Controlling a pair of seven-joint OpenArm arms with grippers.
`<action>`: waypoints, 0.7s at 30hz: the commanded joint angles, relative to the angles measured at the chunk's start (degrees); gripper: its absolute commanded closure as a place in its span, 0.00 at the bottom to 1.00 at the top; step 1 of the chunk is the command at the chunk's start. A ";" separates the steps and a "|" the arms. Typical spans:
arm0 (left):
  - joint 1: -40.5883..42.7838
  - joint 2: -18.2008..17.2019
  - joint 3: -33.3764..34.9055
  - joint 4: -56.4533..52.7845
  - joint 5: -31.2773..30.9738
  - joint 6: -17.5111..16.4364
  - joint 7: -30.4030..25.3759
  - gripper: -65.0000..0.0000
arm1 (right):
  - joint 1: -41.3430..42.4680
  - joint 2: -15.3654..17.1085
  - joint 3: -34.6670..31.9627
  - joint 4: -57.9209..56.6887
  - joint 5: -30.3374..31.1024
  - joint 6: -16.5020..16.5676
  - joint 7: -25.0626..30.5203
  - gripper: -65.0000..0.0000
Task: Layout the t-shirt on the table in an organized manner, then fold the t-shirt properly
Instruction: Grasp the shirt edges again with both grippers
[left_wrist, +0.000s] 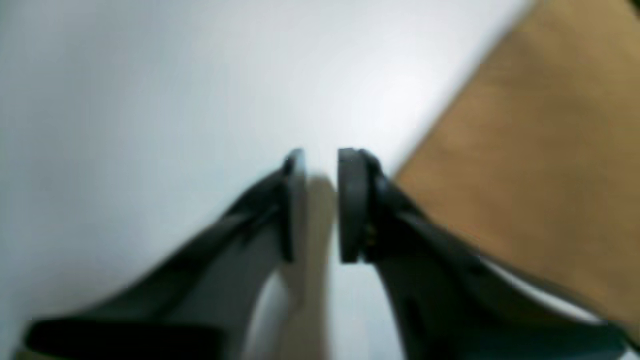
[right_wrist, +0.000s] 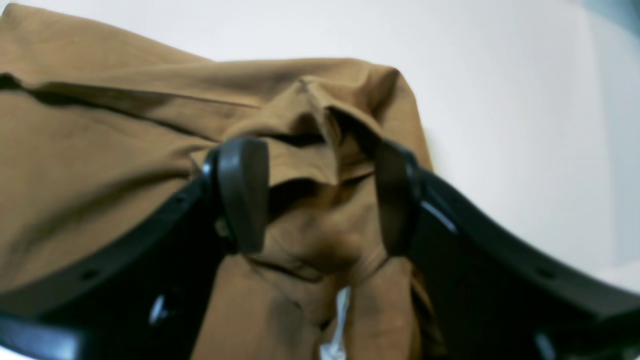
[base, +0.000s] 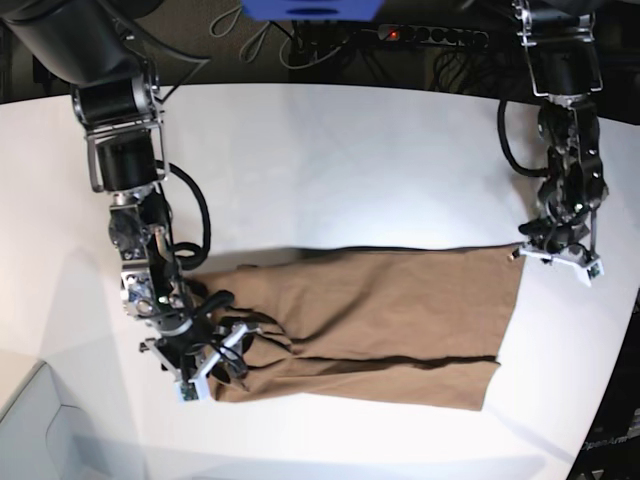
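The tan-brown t-shirt (base: 380, 320) lies spread lengthwise across the white table (base: 330, 170), flat at its right end and rumpled at its left. My left gripper (base: 562, 255) sits just past the shirt's upper right corner. In the left wrist view its jaws (left_wrist: 321, 157) stand a narrow gap apart over bare table, nothing between them, the t-shirt (left_wrist: 540, 150) beside them. My right gripper (base: 215, 360) is at the rumpled left end. There its jaws (right_wrist: 317, 150) stand wide astride a bunched ridge of t-shirt (right_wrist: 100, 165), with a white label (right_wrist: 337, 320) showing below.
A pale grey box corner (base: 40, 430) pokes in at the bottom left. Cables and a power strip (base: 430, 35) run beyond the table's far edge. The table's curved edge (base: 620, 330) passes close to the left arm on the right side.
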 joint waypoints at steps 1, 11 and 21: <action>-1.18 -0.13 -0.61 2.42 0.43 0.25 0.06 0.69 | 1.68 0.10 0.30 1.08 0.18 0.06 1.73 0.47; -2.24 1.72 -0.43 1.10 1.04 0.34 1.20 0.54 | 0.18 0.28 0.57 0.99 -0.17 0.06 1.73 0.47; -6.72 3.30 -0.34 -8.92 0.96 0.25 1.20 0.54 | 0.27 0.36 0.57 0.99 -0.17 0.06 1.73 0.47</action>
